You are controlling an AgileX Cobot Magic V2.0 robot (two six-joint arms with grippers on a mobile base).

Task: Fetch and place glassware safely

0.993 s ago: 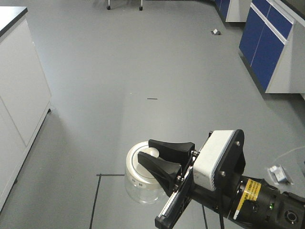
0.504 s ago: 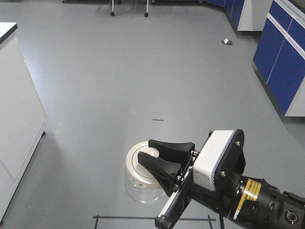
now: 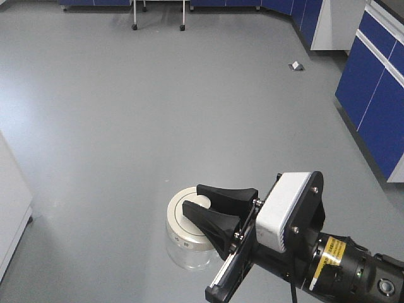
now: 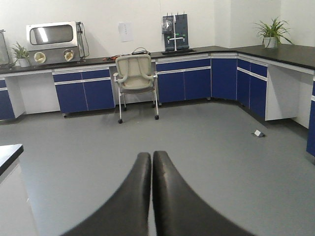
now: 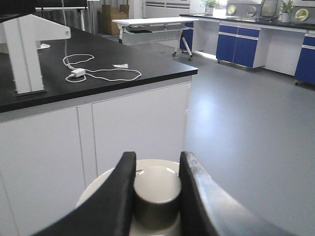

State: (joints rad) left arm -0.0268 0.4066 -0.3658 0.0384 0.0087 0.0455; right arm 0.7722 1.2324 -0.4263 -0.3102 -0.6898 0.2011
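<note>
jar (image 3: pixel 183 249) under right tool (image 3: pixel 193 201), lid knob (image 5: pixel 156 189) between its fingers (image 5: pixel 120 194), chair (image 4: pixel 135 73) before cabinets (image 4: pixel 83 91)

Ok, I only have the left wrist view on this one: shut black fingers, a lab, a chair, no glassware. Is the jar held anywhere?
Observer: Yes. In the front view the right gripper is closed on the jar, gripping it from above at its off-white lid.
Operator: By the rim or by the knob?
Observer: By the knob. The right wrist view shows a finger pressed against each side of it.
Operator: Anything nearby to set it on?
Observer: The right wrist view shows a black-topped counter beyond the jar, with a white cable lying on it.
</note>
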